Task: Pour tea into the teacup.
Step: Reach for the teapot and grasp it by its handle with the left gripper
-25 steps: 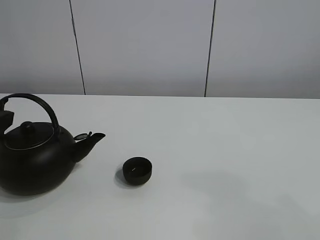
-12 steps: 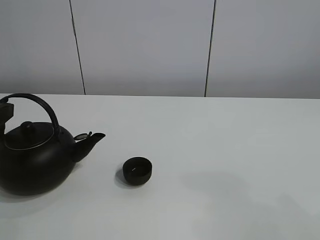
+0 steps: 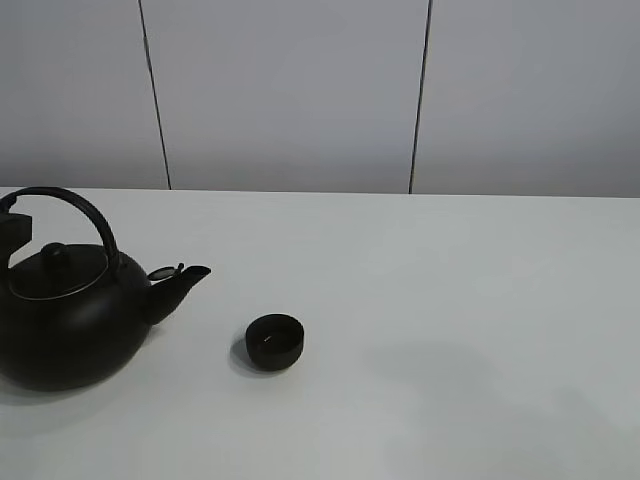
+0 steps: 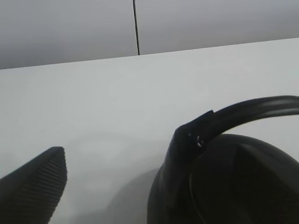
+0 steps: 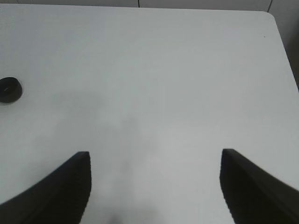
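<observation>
The small black teacup stands upright on the white table, to the right of the spout of the big black kettle. No stream of tea shows. My left gripper is at the left end of the kettle's arched handle. In the left wrist view both of its fingers show, apart from the handle, and the gripper holds nothing. My right gripper is open and empty over bare table, far from the teacup.
The kettle fills the table's left end, spout pointing right toward the cup. A grey panelled wall rises behind the table's far edge. The table's right corner shows in the right wrist view.
My left gripper has shifted slightly by the handle's left end. The kettle, the teacup and the right gripper have not moved.
</observation>
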Robot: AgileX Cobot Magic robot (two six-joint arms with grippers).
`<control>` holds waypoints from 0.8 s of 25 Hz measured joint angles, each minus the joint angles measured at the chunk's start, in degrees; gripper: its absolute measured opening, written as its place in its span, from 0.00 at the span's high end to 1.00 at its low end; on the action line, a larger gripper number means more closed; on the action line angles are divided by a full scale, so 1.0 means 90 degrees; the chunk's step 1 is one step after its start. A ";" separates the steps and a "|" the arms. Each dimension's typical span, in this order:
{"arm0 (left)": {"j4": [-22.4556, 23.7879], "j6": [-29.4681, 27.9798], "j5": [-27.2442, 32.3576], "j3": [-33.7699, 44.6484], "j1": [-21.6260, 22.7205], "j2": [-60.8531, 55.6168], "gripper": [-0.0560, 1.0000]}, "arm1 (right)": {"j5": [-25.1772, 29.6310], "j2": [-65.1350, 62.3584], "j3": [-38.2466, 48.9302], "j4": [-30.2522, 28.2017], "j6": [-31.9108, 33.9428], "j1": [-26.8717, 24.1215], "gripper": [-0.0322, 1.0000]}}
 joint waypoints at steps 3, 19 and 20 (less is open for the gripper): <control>0.0017 0.0000 0.0042 -0.0031 0.0038 0.0093 0.29 | 0.0000 0.0000 0.0000 0.0000 0.0000 0.0000 0.46; 0.0125 -0.0243 -0.0885 -0.0308 0.0177 0.1209 0.29 | 0.0000 0.0000 0.0000 0.0000 0.0000 0.0000 0.46; 0.0125 -0.0243 -0.0957 -0.0308 0.0176 0.1218 0.31 | 0.0000 0.0000 0.0000 0.0000 0.0000 0.0000 0.46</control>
